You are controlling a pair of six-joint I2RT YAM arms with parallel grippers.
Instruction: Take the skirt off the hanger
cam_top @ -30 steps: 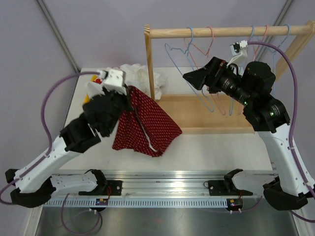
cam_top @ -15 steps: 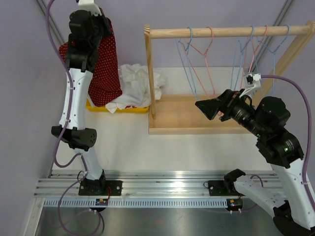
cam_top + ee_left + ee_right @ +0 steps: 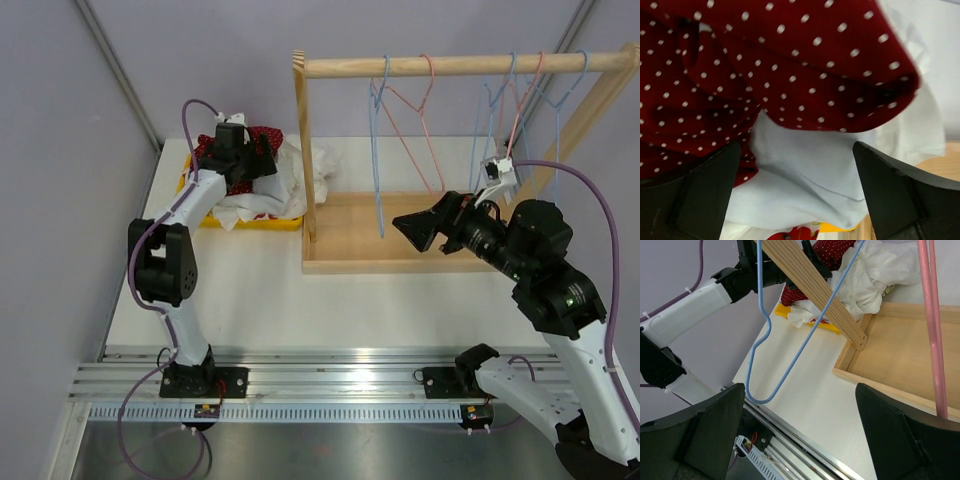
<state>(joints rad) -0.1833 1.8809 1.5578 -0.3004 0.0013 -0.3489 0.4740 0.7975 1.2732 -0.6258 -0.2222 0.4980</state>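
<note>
Two arms share the white counter [image 3: 300, 300], and the red skirt [image 3: 266, 134] with white dots lies bunched at its far left corner. It rests on a heap of white garments [image 3: 300, 170] in a yellow bin [image 3: 272, 224], to the left of the wooden rack [image 3: 450, 65] and off every hanger. The left gripper [image 3: 246, 160] hangs right over that heap. Its wrist camera shows the skirt [image 3: 790, 60] folded across the top of the view, with white cloth [image 3: 810, 170] under it and a corner of the bin [image 3: 840, 228] at the bottom. There the left gripper [image 3: 795, 185] has its two dark fingers [image 3: 705, 195] spread wide, with nothing pinched between them. Whether the left finger touches the red cloth cannot be told. The right gripper [image 3: 412, 222] hovers over the rack's wooden base tray [image 3: 350, 235], pointing left, and its jaws likewise stand wide apart on nothing. From the right wrist view, the right gripper [image 3: 800, 430] looks past a blue wire hanger [image 3: 759, 280] and a pink hanger [image 3: 930, 315] towards the rack's post. The white garments [image 3: 875, 275] and a patch of skirt [image 3: 832, 250] lie beyond the post. In the overhead view a blue hanger [image 3: 378, 150], a pink one [image 3: 415, 110] and several more hang from the rail.
</note>
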